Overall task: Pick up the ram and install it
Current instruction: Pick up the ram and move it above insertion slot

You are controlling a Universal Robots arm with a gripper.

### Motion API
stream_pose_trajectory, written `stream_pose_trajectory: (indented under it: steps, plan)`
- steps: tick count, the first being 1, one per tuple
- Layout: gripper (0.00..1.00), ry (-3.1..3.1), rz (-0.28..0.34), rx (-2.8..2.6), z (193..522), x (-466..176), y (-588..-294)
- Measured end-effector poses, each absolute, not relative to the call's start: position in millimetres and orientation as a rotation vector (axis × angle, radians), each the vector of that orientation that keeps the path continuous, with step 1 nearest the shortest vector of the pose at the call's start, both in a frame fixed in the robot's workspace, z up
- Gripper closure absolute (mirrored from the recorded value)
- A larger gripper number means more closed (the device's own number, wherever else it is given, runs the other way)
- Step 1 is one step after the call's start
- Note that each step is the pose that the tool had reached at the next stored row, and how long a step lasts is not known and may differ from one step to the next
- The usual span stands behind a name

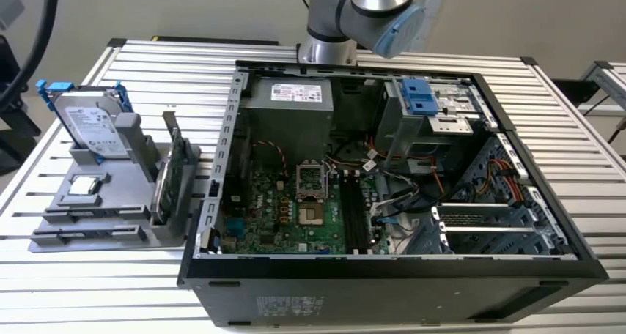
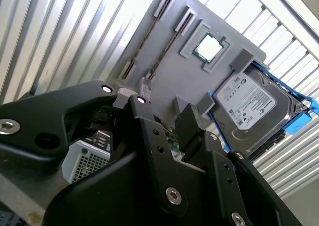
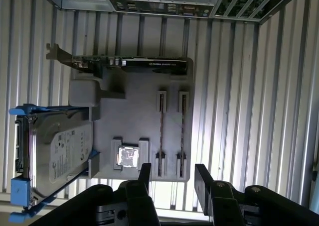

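Gripper (image 3: pixel 174 178), fingers (image 3: pixel 203 177) apart and empty, hovers over the holder (image 3: pixel 134 116) by the table (image 1: pixel 547 114) edge at the exterior view's left, where the ram (image 3: pixel 182 126) stands on edge in a slot; it is not yet picked up, nor installed in the case (image 1: pixel 391 272)

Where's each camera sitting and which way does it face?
Exterior view: raised, looking down into the computer case; the arm shows behind it.
First wrist view: straight down on the holder with the ram; open end effector shows.
Second wrist view: slanted across that holder; end effector body shows.
All three share the hard drive.
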State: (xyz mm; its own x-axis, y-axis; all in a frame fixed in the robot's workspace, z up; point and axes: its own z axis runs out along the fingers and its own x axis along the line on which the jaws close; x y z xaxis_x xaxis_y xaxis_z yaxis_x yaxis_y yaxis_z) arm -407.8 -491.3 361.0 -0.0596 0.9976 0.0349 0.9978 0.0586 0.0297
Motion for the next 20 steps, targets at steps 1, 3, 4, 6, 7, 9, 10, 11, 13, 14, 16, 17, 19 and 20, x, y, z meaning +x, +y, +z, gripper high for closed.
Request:
stream_pose_trajectory:
  steps: [1,3,4,6,7,9,10,11,13,14,16,17,19,20]
  plan:
    - [0.0,-2.282,-0.071,-2.15,360.5,-407.8,-491.3]
    - [0.0,-2.283,-0.071,-2.149,359.4,-407.8,-491.3]
    - [0.0,-2.284,-0.072,-2.149,358.8,-407.8,-491.3]
    - [0.0,-2.284,-0.071,-2.148,358.0,-407.8,-491.3]
    - [0.0,-2.285,-0.071,-2.148,357.5,-407.8,-491.3]
    - [0.0,-2.286,-0.071,-2.147,356.8,-407.8,-491.3]
    - [0.0,-2.286,-0.071,-2.146,356.4,-407.8,-491.3]
    - [0.0,-2.286,-0.071,-2.146,356.0,-407.8,-491.3]
    - [0.0,-2.287,-0.071,-2.145,355.4,-407.8,-491.3]
    - [0.0,-2.287,-0.071,-2.145,355.1,-407.8,-491.3]
    - [0.0,-2.288,-0.071,-2.144,354.4,-407.8,-491.3]
    - [0.0,-2.288,-0.072,-2.144,354.0,-407.8,-491.3]
    - [0.0,-2.289,-0.071,-2.143,353.5,-407.8,-491.3]
    - [0.0,-2.289,-0.071,-2.143,353.2,-407.8,-491.3]
